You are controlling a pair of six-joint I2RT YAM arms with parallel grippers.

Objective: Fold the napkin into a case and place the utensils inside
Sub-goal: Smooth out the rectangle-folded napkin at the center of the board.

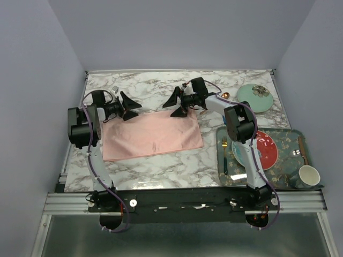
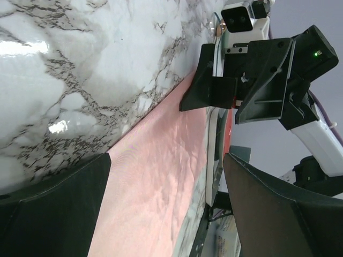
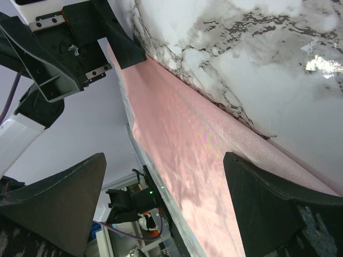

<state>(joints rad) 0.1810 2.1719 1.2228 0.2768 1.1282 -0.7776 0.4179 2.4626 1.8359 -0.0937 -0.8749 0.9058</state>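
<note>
Cup point(image 1: 308, 175), red plate point(image 1: 266, 149), fork point(image 1: 225, 158) sit in tray point(image 1: 284, 130).

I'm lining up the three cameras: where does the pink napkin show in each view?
Top external: napkin lies flat, left of centre.
Left wrist: napkin is a pink band rising from bottom centre.
Right wrist: napkin runs diagonally, top left to bottom right.
Shared landmark: marble table along its edge.
</note>
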